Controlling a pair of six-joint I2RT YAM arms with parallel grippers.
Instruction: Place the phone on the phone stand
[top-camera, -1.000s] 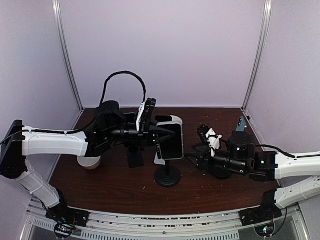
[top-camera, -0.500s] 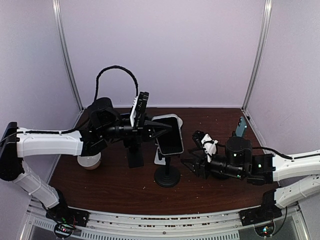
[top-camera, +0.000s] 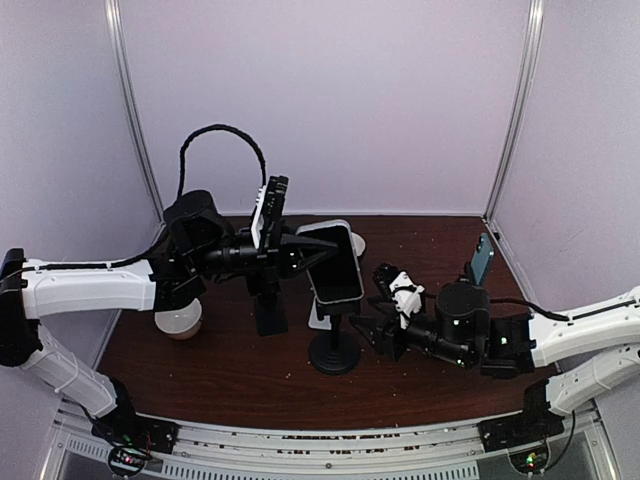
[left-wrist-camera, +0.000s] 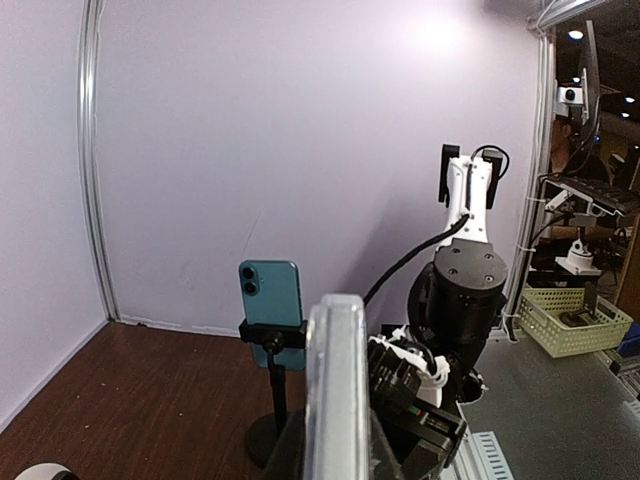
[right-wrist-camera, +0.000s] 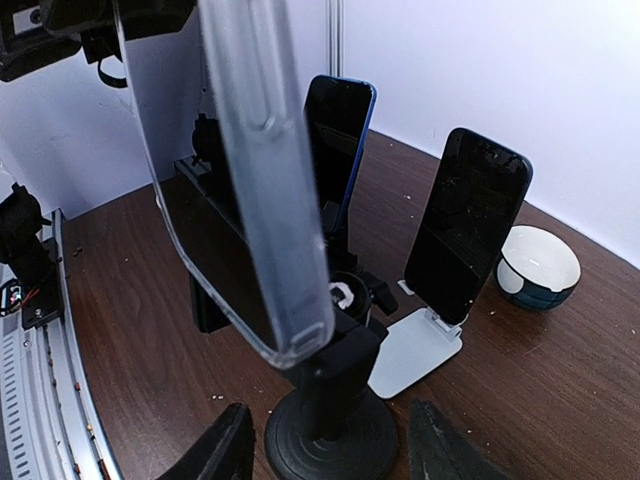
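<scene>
Gripping phone (top-camera: 337, 268) in closed left gripper (top-camera: 318, 247) — centre of top view, tilted, lower end right at top of phone stand (top-camera: 335, 352); seated or not, hard to tell. Hovering with right gripper (top-camera: 383, 330) low, right of centre, beside stand's base — fingers spread, holding nothing.

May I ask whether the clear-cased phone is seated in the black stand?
Not seated: the left gripper holds the phone tilted, lower end near the clamp of the black stand; contact unclear.
</scene>
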